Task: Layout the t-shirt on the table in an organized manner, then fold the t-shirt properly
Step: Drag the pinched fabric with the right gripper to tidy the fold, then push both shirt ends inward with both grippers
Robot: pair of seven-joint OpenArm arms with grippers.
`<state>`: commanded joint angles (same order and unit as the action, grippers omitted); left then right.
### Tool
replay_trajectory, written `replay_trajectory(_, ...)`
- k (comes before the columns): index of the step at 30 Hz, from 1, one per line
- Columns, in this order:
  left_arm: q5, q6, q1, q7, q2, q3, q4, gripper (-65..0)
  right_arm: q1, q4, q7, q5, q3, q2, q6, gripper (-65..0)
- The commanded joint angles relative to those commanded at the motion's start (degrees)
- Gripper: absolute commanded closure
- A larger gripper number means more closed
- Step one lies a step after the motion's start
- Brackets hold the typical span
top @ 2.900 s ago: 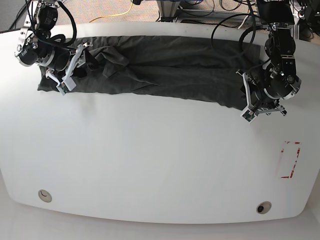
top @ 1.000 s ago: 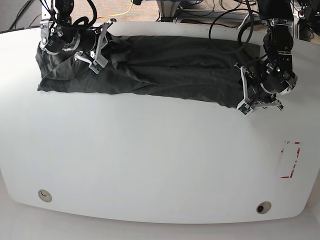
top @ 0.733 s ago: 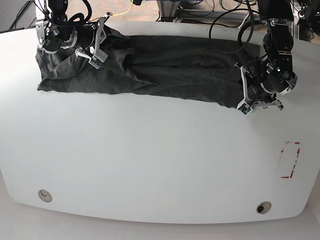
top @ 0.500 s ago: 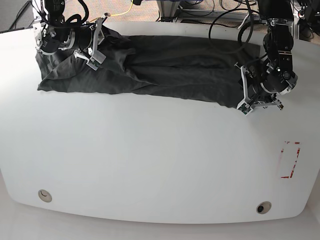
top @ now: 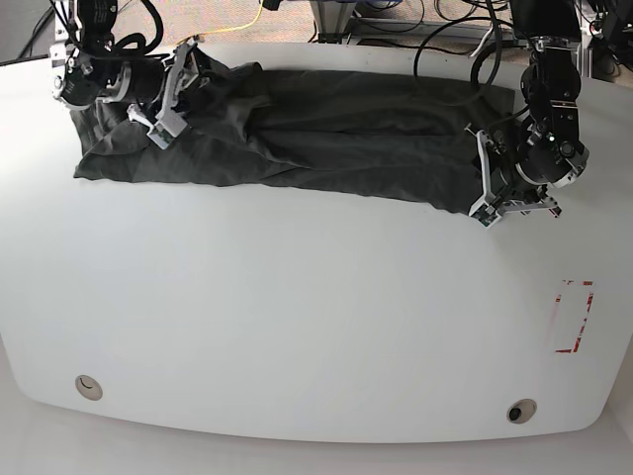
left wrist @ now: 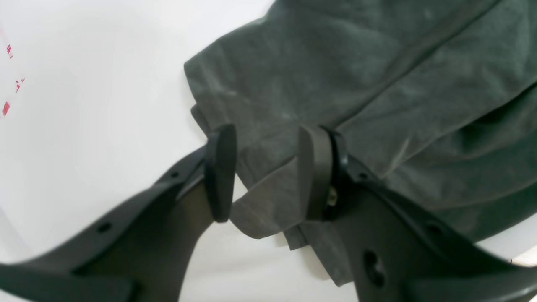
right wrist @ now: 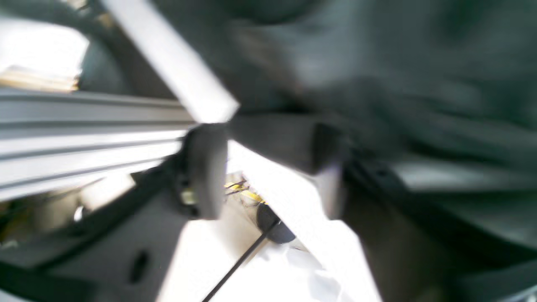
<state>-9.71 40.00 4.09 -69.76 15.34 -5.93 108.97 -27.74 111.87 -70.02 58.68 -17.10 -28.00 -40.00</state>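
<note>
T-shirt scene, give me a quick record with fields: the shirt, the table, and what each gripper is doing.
t-shirt: dark grey, crumpled in a long band along the far side of the table
table: white, red dashed mark near its right edge
left gripper: open, straddling the shirt's corner
right gripper: at the shirt's other end; wrist view too blurred to tell

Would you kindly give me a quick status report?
Left gripper open, straddling the dark grey cloth t-shirt corner. Right gripper open at its other end. Shirt rumpled, unfolded. Nothing in the way.
</note>
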Motion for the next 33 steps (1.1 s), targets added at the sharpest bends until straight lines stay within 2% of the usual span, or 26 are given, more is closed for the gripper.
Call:
replay_trajectory(5, 0.0, 0.0, -0.1, 0.0, 0.0, 0.0, 0.0, -21.7, -0.2, 0.0, -0.1, 0.0, -1.4, -0.2, 0.00, -40.1)
replay_trajectory(15, -0.1, 0.0, -0.1, 0.0, -0.2, 0.2, -0.1, -21.7, 1.6, -0.4, 0.2, -0.8, -9.1, 1.3, 0.00, -40.1)
replay_trajectory(22, -0.9, 0.0, 0.9, 0.0, -0.4, 0.2, 0.3, -21.7, 3.1, -0.4, 0.2, -8.6, -13.7, 4.4, 0.00, -40.0)
replay_trajectory(25, -4.0, 0.0, 1.8, 0.0, -1.7, -0.8, 0.5, -21.7, 4.3, -0.4, 0.2, -12.8, -14.9, 6.3, 0.00, -39.5)
replay_trajectory(27, -6.2, 0.0, 2.3, 0.0, -2.1, -2.5, 0.8, -21.7, 4.9, -0.4, 0.2, -14.9, -15.0, 7.3, 0.00, -36.8)
replay_trajectory(31, -9.7, 0.0, 5.3, 0.0, -3.4, -6.3, 1.0, -21.7, 5.7, -0.4, 0.2, -17.8, -15.1, 9.0, 0.00, -24.3)
replay_trajectory(32, -10.2, 0.0, 6.1, 0.0, -4.2, -7.6, 1.0, -21.7, 5.7, -0.4, 0.4, -19.2, -15.1, 9.5, 0.00, -17.9)
replay_trajectory(33, -10.3, 0.0, 6.4, 0.0, -4.5, -8.0, 1.0, -21.7, 5.8, -0.4, 0.4, -20.0, -15.1, 9.8, 0.00, -14.4)
